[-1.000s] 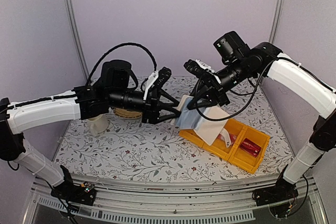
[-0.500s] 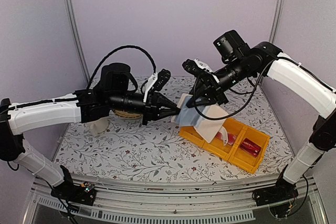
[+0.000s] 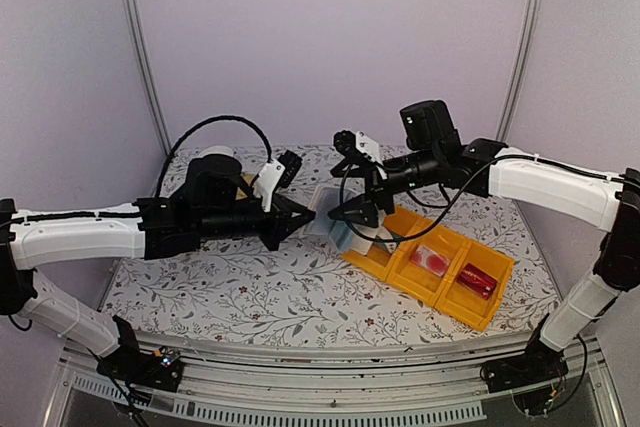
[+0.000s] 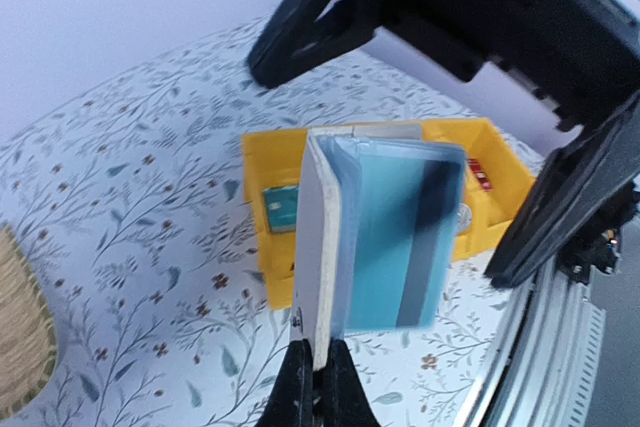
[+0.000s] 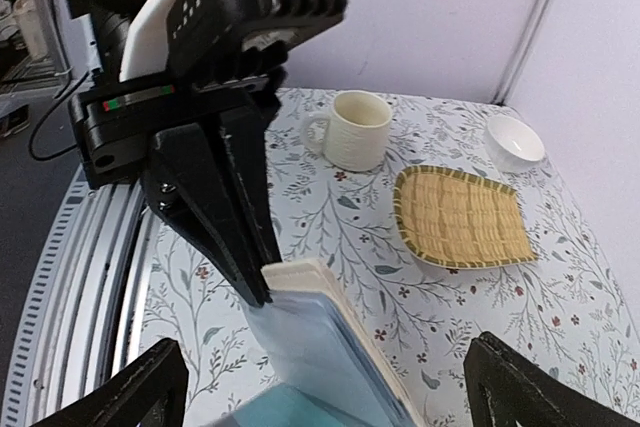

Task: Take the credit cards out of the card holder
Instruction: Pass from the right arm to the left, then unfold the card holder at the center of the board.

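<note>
The card holder (image 4: 322, 247), beige outside and grey-blue inside (image 4: 400, 237), hangs upright above the table, half folded. My left gripper (image 4: 318, 372) is shut on its lower beige edge; from above they meet at mid-table (image 3: 312, 210). My right gripper (image 5: 325, 355) is open wide, its fingers (image 5: 130, 397) standing either side of the card holder (image 5: 330, 337) without touching it. One teal credit card (image 4: 282, 209) lies in the yellow tray's left compartment. A whitish-pink card with a red circle (image 3: 430, 259) lies in the middle compartment.
The yellow tray (image 3: 455, 297) sits right of centre, with a red object (image 3: 478, 279) in its right compartment. A woven bamboo mat (image 5: 460, 215), a cream mug (image 5: 355, 129) and a small white bowl (image 5: 515, 140) stand behind the left arm (image 3: 100, 232).
The left gripper shut on the card holder's edge. The right gripper then opened and let go. Both arms dropped lower, and the card holder moved left and down.
</note>
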Robot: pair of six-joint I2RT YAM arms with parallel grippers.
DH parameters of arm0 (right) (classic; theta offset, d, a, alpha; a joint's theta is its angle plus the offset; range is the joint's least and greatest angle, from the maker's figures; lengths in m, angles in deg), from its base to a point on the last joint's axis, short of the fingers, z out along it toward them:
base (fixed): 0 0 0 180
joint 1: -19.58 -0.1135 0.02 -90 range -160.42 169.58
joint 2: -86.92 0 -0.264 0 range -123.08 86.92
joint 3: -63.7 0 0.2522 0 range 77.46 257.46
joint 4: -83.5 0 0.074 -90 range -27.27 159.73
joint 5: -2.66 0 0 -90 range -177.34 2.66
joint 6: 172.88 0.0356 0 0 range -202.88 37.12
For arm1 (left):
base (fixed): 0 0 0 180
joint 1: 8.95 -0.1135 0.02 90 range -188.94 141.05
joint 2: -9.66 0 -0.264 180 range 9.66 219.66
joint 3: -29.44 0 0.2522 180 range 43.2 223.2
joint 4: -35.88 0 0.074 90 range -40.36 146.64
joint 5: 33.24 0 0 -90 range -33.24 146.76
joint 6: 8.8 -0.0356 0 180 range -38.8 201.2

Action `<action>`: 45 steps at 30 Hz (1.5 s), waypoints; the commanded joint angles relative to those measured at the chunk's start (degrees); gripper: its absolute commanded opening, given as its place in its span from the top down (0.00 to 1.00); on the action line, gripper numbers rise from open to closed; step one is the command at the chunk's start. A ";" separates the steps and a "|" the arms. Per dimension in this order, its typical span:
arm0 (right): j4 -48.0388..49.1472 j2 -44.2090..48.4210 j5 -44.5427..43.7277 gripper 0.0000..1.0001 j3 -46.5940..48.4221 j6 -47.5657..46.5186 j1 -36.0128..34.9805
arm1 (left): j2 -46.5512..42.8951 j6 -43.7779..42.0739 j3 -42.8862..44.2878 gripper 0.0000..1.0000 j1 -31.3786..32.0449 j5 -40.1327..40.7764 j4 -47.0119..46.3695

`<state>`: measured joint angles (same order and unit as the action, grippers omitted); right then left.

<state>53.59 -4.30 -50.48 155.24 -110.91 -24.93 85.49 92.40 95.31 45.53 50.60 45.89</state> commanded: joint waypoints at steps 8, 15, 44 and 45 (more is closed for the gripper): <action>24.02 -0.47 -12.78 0.01 -6.81 22.86 2.49 | -1.39 9.01 -4.38 1.00 -1.38 18.61 8.20; 28.54 -6.68 -10.31 0.12 -10.03 42.06 1.33 | 3.11 16.70 -4.74 1.00 -3.80 19.77 14.60; 11.98 -39.05 -5.35 0.66 9.17 53.40 -5.50 | 9.55 22.40 -6.49 0.85 -11.45 0.49 13.92; 11.79 -39.15 -5.58 0.66 9.23 53.28 -5.51 | 9.48 22.42 -6.81 0.82 -11.60 -0.31 13.26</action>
<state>67.23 -42.33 -56.10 163.65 -58.08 -30.29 95.50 114.41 90.22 34.95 54.74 63.10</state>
